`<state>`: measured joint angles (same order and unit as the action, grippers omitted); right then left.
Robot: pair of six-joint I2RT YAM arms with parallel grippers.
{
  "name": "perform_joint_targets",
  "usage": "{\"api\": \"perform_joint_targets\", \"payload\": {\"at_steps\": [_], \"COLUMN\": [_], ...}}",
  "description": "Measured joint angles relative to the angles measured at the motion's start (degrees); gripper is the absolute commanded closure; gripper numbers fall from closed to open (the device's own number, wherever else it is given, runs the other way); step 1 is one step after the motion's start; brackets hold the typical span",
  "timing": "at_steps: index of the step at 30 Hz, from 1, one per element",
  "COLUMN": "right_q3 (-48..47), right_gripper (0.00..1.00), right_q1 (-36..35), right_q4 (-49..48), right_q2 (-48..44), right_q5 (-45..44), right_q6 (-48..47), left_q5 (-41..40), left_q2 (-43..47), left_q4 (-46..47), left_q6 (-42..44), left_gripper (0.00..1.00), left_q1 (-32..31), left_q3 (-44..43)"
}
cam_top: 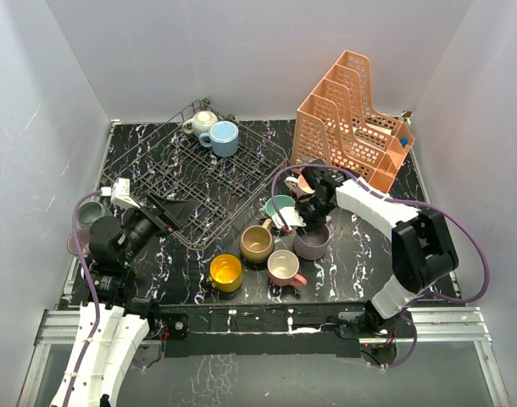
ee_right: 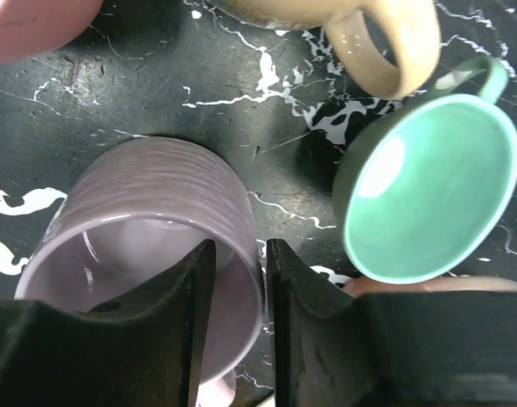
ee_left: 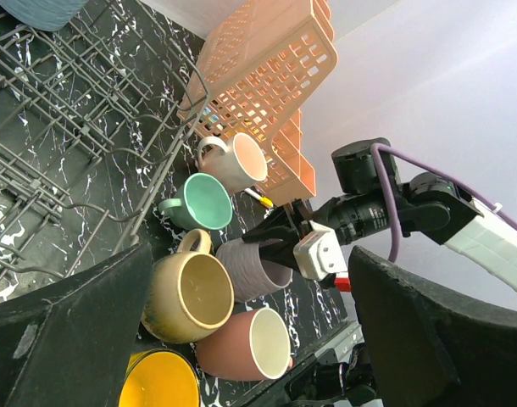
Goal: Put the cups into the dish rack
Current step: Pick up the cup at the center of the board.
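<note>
My right gripper (ee_right: 240,254) straddles the wall of the lilac cup (ee_right: 148,246), which stands upright. One finger is inside the cup, the other is outside, and a slim gap still shows on the inner side. The teal cup (ee_right: 428,186) lies tilted just behind and left of it. In the top view the lilac cup (cam_top: 312,243), tan cup (cam_top: 257,243), pink cup (cam_top: 284,267), yellow cup (cam_top: 225,272) and teal cup (cam_top: 280,206) cluster in front of the dish rack (cam_top: 208,182). A cream cup (cam_top: 201,124) and a blue cup (cam_top: 224,138) sit in the rack. My left gripper (cam_top: 161,216) hangs open and empty at the rack's near-left edge.
The orange tiered organizer (cam_top: 356,119) stands at the back right, with a cream cup (ee_left: 237,161) standing beside its base. A grey-green cup (cam_top: 91,212) sits by the left wall next to my left arm. White walls close in three sides.
</note>
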<state>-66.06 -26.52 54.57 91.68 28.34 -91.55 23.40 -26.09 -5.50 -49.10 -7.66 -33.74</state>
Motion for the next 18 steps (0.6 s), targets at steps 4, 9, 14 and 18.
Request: {"api": "perform_joint_targets", "payload": {"at_steps": [4,9,14,18], "right_q3": [1.05,1.03,1.03,1.66], "right_gripper": [0.85,0.92,0.92,0.92], "right_q1": [-0.48,-0.55,-0.52,1.75], "right_q4": [-1.44,-2.12,-2.08,-1.95], "right_q2": [0.74,0.72,0.15,-1.22], "right_q5": [-0.83,-1.75,-4.35,-4.76], "right_q6": [0.7,4.81,11.5,17.59], "left_q5": [0.0,0.15,2.45,6.34], "left_q2": [0.22,0.87,0.92,0.66], "left_q4": [-0.26,-0.55,0.7,5.97], "left_q6": [-0.04,-0.48,-1.46,-3.85], "left_gripper": [0.05,0.09,0.1,0.1], "left_q1": [0.0,0.0,0.0,0.0], "left_q3": [0.0,0.0,0.13,1.79]}}
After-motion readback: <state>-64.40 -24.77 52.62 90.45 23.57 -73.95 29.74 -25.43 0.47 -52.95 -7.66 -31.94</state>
